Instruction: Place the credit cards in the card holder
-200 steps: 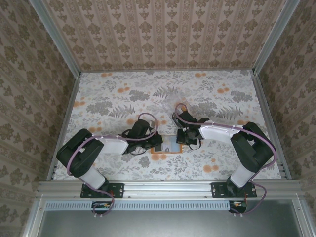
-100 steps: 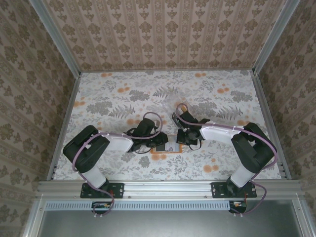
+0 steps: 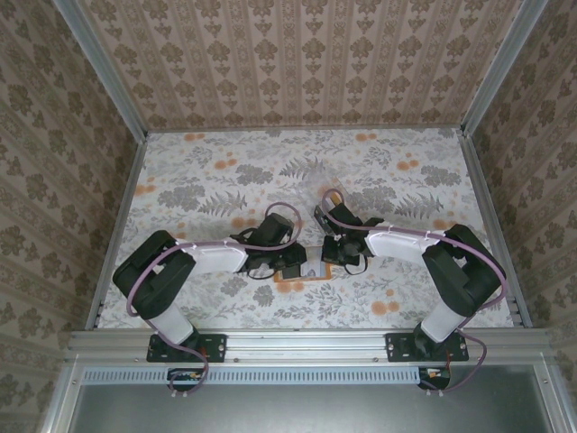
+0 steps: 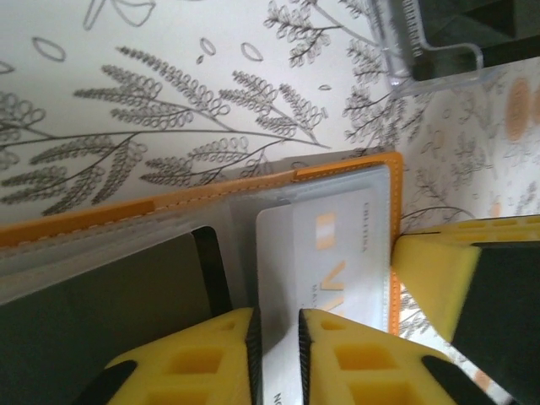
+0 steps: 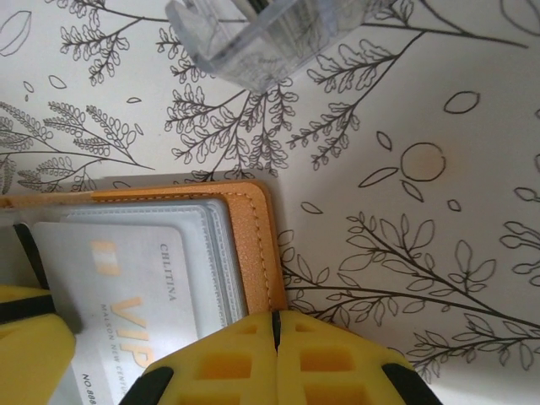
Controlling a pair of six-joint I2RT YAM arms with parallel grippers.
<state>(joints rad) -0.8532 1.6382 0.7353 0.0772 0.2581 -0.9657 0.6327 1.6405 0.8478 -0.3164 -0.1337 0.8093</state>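
The two arms meet in the middle of the table (image 3: 406, 180), low in the top picture. The left arm (image 3: 212, 257) comes in from the left and the right arm (image 3: 397, 242) from the right.

In the left wrist picture, the orange card holder (image 4: 169, 201) lies open and flat on the leafy cloth. It goes from the left edge to the middle right of the frame. A white card (image 4: 337, 253) with gold letters sits partly inside its clear pocket, at the lower middle. The left part of the card sticks out toward the middle of the holder.

The left gripper (image 4: 277, 325) is at the bottom middle. Its two yellow fingers (image 4: 202, 354) have a thin gap between them. The card lies flat under them, and they do not pinch it.

In the right wrist picture, the right gripper (image 5: 274, 325) is at the bottom middle. Its fingers are pressed tight together. Their tips touch the orange edge of the card holder. I cannot tell if they pinch that edge.

A clear plastic box (image 5: 270, 34) stands at the top of this frame, near the card holder but not touching it.
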